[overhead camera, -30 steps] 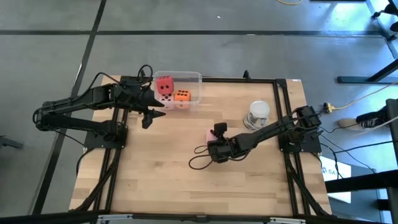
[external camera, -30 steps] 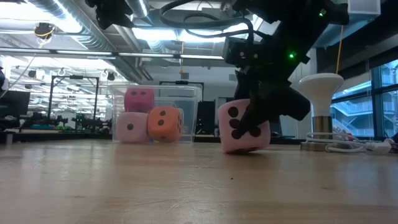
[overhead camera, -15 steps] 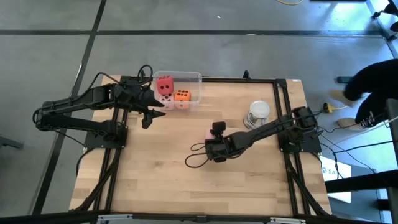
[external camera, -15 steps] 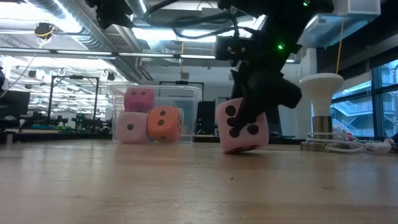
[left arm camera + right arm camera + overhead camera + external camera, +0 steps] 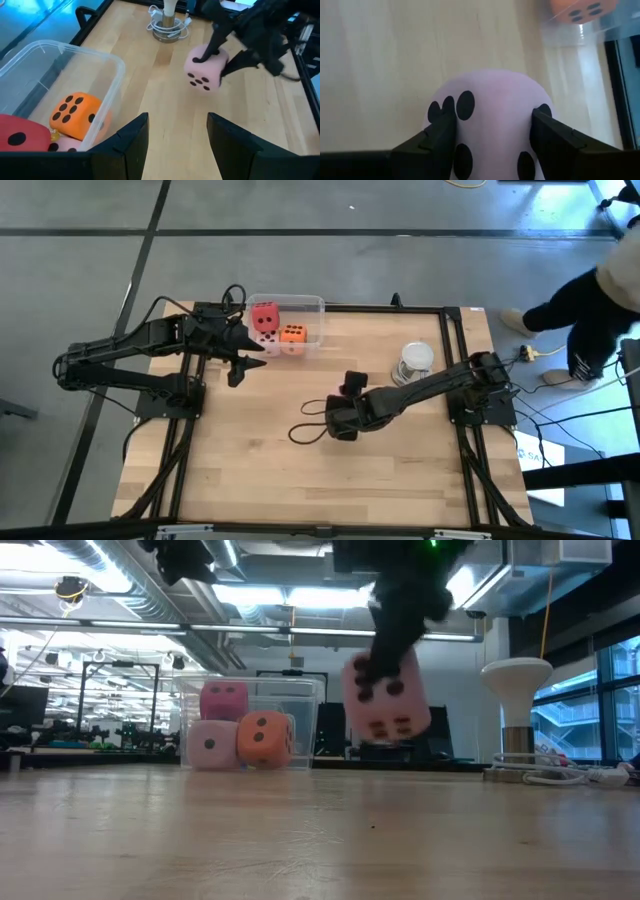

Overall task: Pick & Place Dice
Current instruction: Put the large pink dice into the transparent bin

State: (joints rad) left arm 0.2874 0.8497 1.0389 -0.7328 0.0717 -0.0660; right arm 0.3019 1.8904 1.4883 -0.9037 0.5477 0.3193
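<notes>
A pale pink die (image 5: 386, 700) with dark pips hangs above the middle of the table, with my right gripper (image 5: 492, 127) shut on it. In the high view the gripper (image 5: 342, 412) hides it. A red die (image 5: 265, 314), an orange die (image 5: 292, 333) and a pale pink die (image 5: 268, 340) lie in the clear tub (image 5: 312, 306) at the table's far edge; the red one rests on top of the pale pink one (image 5: 210, 743). My left gripper (image 5: 175, 145) hovers open beside the tub's near left corner, nothing between its fingers. My right gripper pinches the die's two opposite side faces (image 5: 526, 114) between its two fingers (image 5: 547, 137). The fingers (image 5: 212, 45) slant down onto it from above and from the table's right. The die (image 5: 204, 71) hangs below them, tilted and clear of the table.
A white lamp-like stand (image 5: 516, 690) with a coiled cable at its foot (image 5: 169, 31) stands at the table's far right. Bare wood lies between the held die and the tub. A person (image 5: 600, 300) stands beyond the table's right edge.
My right gripper has gone up and a little toward the table's left, rolling its wrist. The pale pink die, which leaned on the table a second ago, now hangs lifted clear and shows a different face in the low view.
</notes>
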